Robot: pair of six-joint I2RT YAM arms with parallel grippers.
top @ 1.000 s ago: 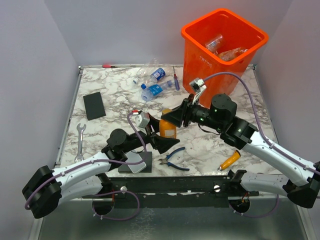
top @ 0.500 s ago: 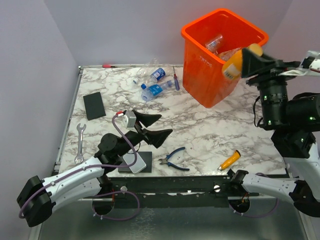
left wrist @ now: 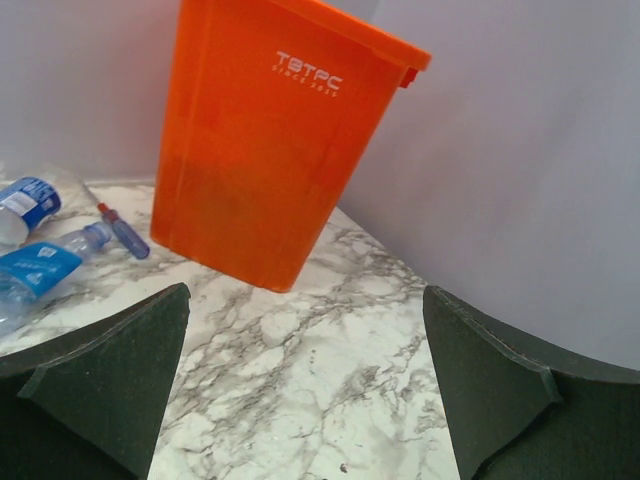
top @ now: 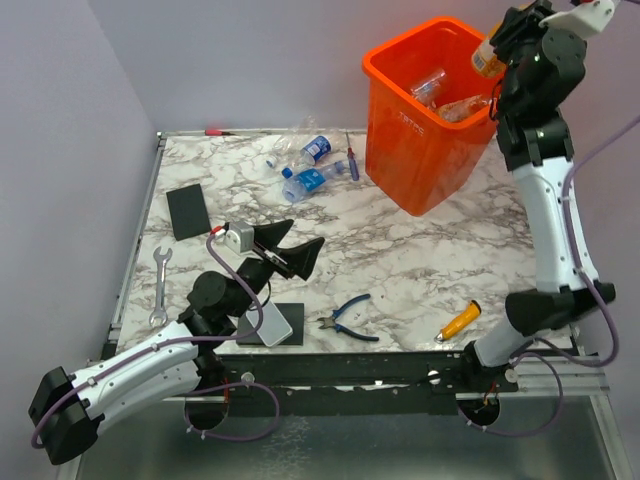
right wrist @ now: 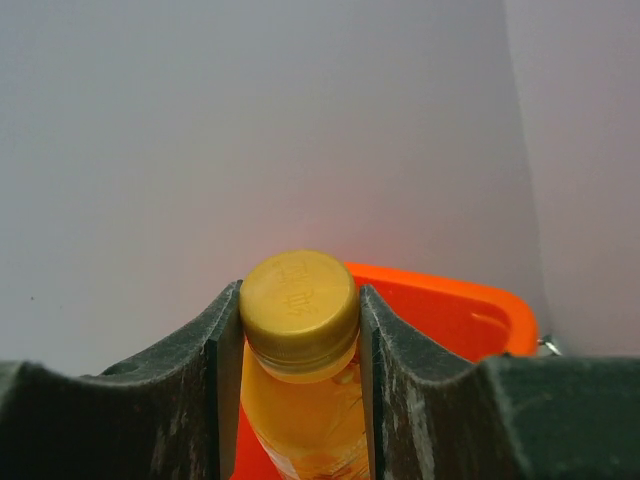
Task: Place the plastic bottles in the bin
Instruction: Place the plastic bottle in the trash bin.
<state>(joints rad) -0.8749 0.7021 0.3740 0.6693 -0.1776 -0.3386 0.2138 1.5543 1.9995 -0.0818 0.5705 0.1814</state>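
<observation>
Up at the far right rim of the bin [top: 405, 150]: an orange bottle [top: 485, 61] with a yellow cap [right wrist: 298, 297], well clear of the table [top: 440, 255]. Pinched at the neck, just under the cap, by the right gripper [right wrist: 298, 335], with fingers [right wrist: 226, 350] pressed against both sides, closed as far as the neck allows. In the right wrist view, cap towards the camera, body pointing down and away, orange rim of the bin behind it. Cannot tell from either view whether inside the rim's outline or just outside it.

Inside the bin, at least two clear bottles [top: 432, 86], crushed, lying near the top. Bin itself at the far right corner of the table, with white lettering on the side facing the left wrist camera.

Left of the bin, near the far edge: a loose cluster of blue-labelled bottles [top: 306, 182] lying on the marble, with a small blue-handled screwdriver [top: 352, 162] just beside them on the bin side.

Nearer, over the middle left of the table: the left gripper [top: 306, 236], spread wide and holding nothing, aimed towards the bin, with only bare marble between its fingers in the left wrist view.

Around it on the table: a black rectangular pad [top: 188, 211] at the left, a wrench [top: 160, 285] near the left edge, blue-handled pliers [top: 350, 318] and an orange utility knife along the near edge, and a grey-and-black slab [top: 272, 325] beside the left arm.
</observation>
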